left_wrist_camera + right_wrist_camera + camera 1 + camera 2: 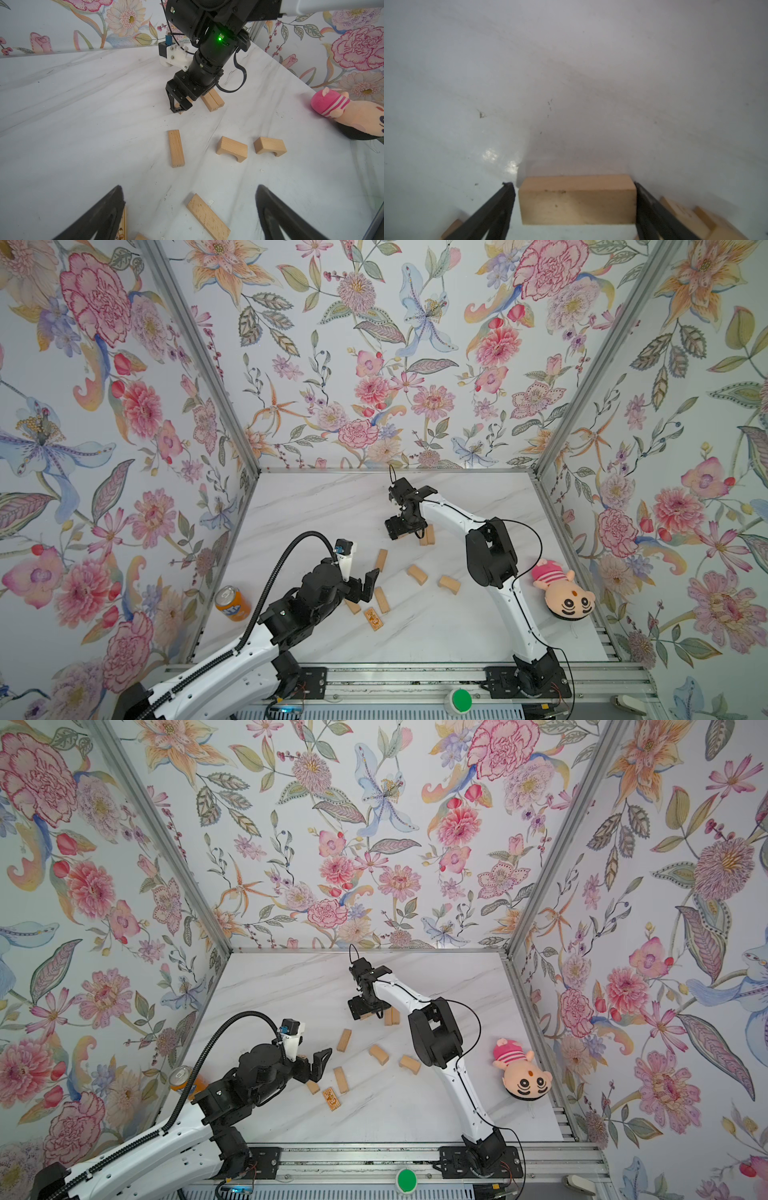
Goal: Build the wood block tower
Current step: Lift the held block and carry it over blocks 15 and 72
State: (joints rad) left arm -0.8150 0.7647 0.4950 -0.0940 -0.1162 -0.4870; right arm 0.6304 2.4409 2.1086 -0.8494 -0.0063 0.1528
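My right gripper (405, 534) (572, 184) hangs low over the middle of the table with one wood block (577, 199) between its fingers. One finger touches the block and a thin gap shows at the other. Two blocks (428, 536) (212, 101) lie side by side right next to it. No tower is in view. My left gripper (365, 587) (190, 187) is open and empty above several loose blocks near the front. Among them are a plain block (207, 216), a patterned one (372, 618), two arch-shaped ones (417, 574) (449, 585) and a plain one (381, 559).
An orange soda can (232, 603) stands at the front left by the wall. A pink striped plush doll (559, 593) lies at the right edge. Flowered walls close the table on three sides. A green button (461, 699) sits on the front rail.
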